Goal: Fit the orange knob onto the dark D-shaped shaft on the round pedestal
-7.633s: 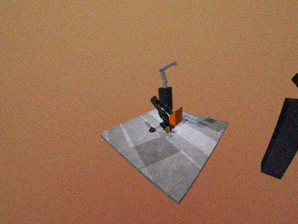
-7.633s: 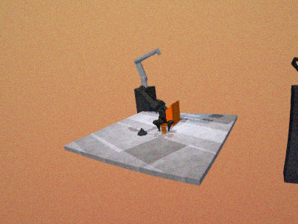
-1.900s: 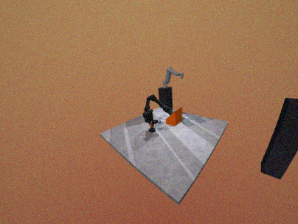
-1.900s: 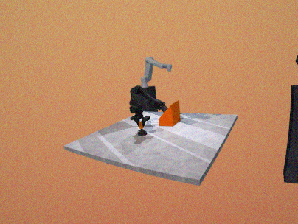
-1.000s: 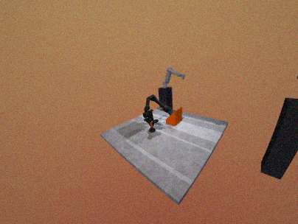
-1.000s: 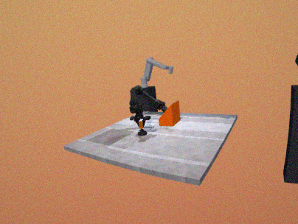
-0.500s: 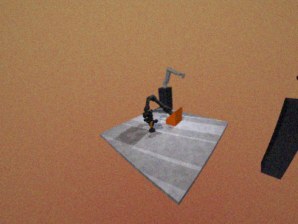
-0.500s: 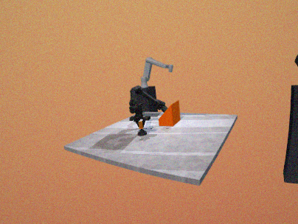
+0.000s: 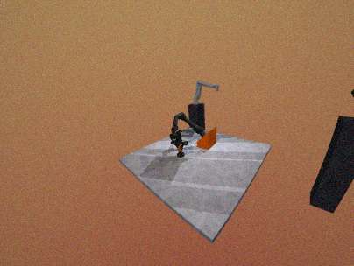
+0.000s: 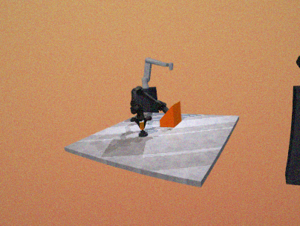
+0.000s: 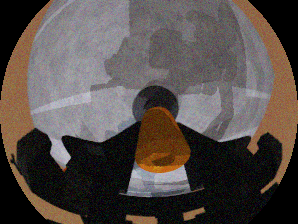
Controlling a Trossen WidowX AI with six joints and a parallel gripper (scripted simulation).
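My gripper (image 11: 157, 124) (image 9: 179, 146) (image 10: 141, 123) is shut on the orange knob (image 11: 160, 141) (image 10: 142, 126) and holds it pointing down. The knob is a small orange cone-like piece. Its far end sits right over the round dark pedestal (image 11: 154, 100) (image 9: 180, 154) (image 10: 142, 134), which stands on the grey table (image 9: 210, 184) (image 10: 186, 149). The dark D-shaped shaft is hidden behind the knob in the wrist view, and the top and exterior views are too small to show whether the knob is on it.
An orange wedge block (image 9: 207, 139) (image 10: 171, 115) stands on the table to the right of the gripper. A grey second arm on a dark base (image 9: 197, 113) (image 10: 148, 93) stands at the table's back edge. A tall dark slab (image 9: 335, 166) (image 10: 293, 134) stands off the table to the right.
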